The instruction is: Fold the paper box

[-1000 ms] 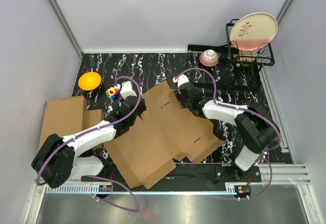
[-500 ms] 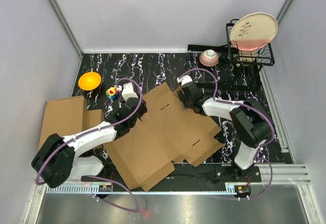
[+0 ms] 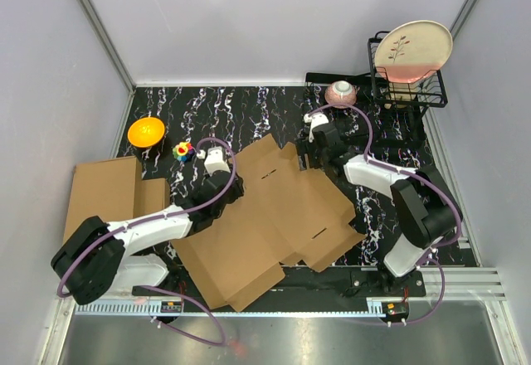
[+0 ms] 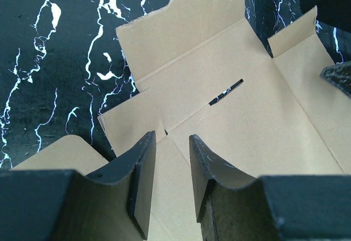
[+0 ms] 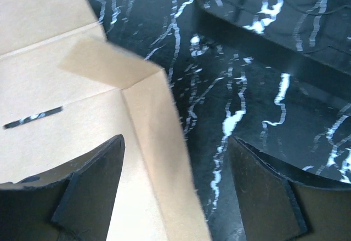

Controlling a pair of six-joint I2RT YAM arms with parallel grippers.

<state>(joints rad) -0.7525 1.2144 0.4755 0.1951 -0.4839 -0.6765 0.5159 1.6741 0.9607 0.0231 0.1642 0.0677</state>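
The paper box [image 3: 265,216] is a brown die-cut cardboard sheet lying mostly flat in the middle of the marble-pattern table. My left gripper [image 3: 235,189] hovers over its left part. In the left wrist view the fingers [image 4: 143,170] stand a narrow gap apart above the sheet [image 4: 263,120], near a slot [image 4: 226,92], with nothing between them. My right gripper [image 3: 320,158] is at the sheet's far right corner, open wide. In the right wrist view its jaws straddle a raised side strip [image 5: 159,142] of the box, touching nothing, and a small corner flap [image 5: 104,63] stands up ahead.
More cardboard lies at the left edge. An orange bowl [image 3: 146,130] and a colourful toy [image 3: 182,150] sit at the back left. A pink bowl [image 3: 341,94] and a black rack [image 3: 419,95] holding a plate [image 3: 412,50] stand at the back right.
My right gripper has slid back and to the right, off the sheet's top to its far corner, and opened wider. My left gripper has shifted right, further over the sheet.
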